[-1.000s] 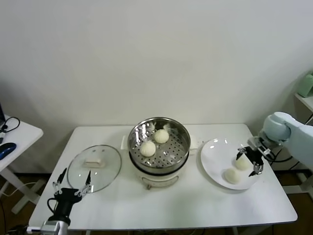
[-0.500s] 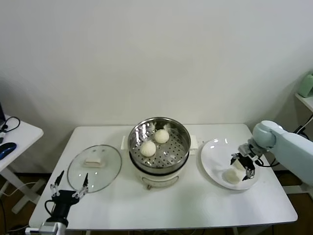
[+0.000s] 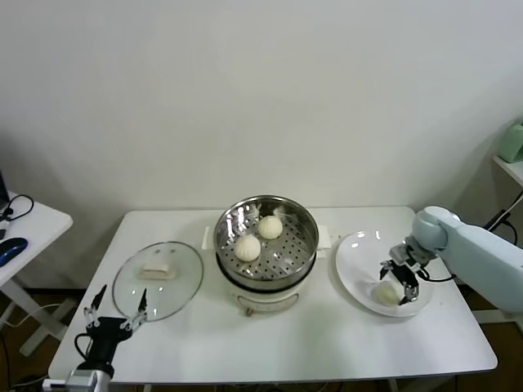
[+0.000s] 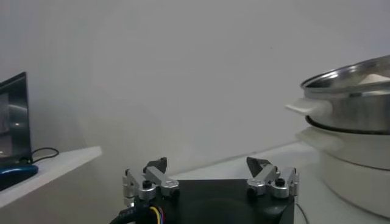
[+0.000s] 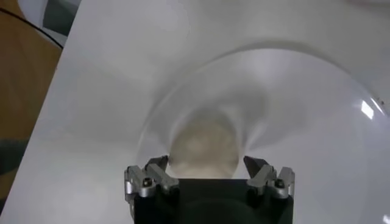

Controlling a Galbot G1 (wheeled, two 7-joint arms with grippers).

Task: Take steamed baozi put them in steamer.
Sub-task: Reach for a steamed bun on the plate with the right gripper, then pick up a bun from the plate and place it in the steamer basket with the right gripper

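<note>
Right gripper (image 3: 399, 283) jaws straddle baozi (image 5: 203, 149) (on plate (image 3: 353, 260)).

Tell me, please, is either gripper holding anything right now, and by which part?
Nothing is held. The right gripper straddles a baozi on the plate, jaws open.

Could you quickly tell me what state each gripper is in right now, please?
Left gripper: open, empty, parked by the glass lid.
Right gripper: open around a baozi on the plate.

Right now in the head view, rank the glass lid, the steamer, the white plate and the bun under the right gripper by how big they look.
1. steamer
2. white plate and glass lid: these two look alike, so no ranking
3. bun, between the open fingers of the right gripper
</note>
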